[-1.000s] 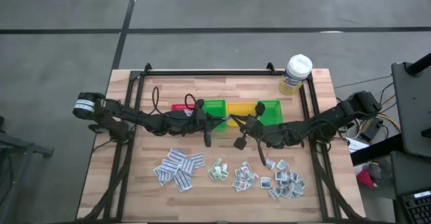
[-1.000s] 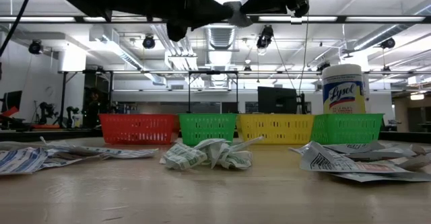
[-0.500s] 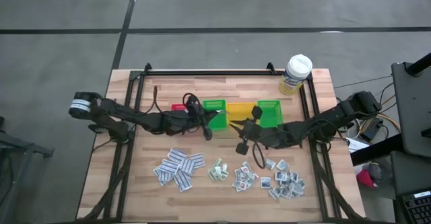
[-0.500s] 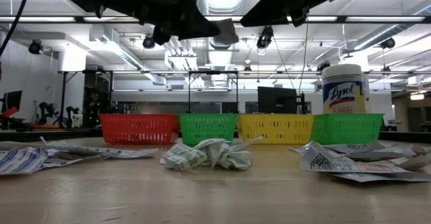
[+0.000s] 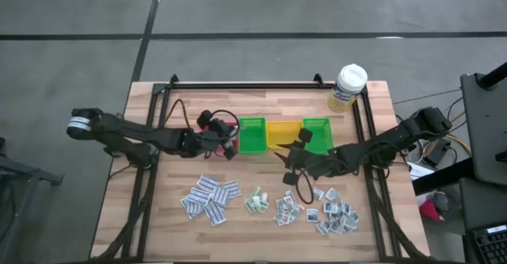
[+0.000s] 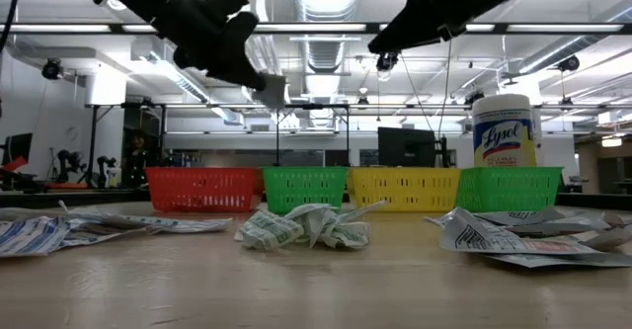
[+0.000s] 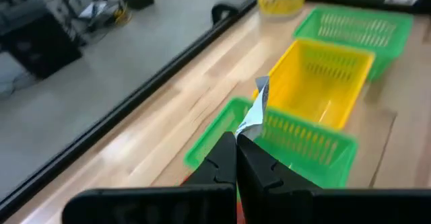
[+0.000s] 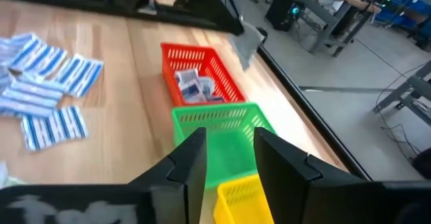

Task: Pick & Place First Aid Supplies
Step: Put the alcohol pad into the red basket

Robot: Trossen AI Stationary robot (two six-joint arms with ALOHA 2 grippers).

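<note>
White paper packet [image 7: 254, 111]: featherweight, floppy, slick. Left pincer [image 7: 236, 143] clamped on its bottom edge, above red bin [image 8: 202, 83]. Right pincer [image 8: 227, 158] parted, empty, over bins. You pinch remaining packets [image 5: 210, 197] on surface [image 5: 158, 224] by an edge.

left gripper [image 5: 230, 147]: pulls back from the middle toward the red bin [image 5: 211, 127], carrying its packet [image 6: 271, 91]
right gripper [image 8: 225, 158]: parts its fingers, shifts slightly nearer the packets
</note>
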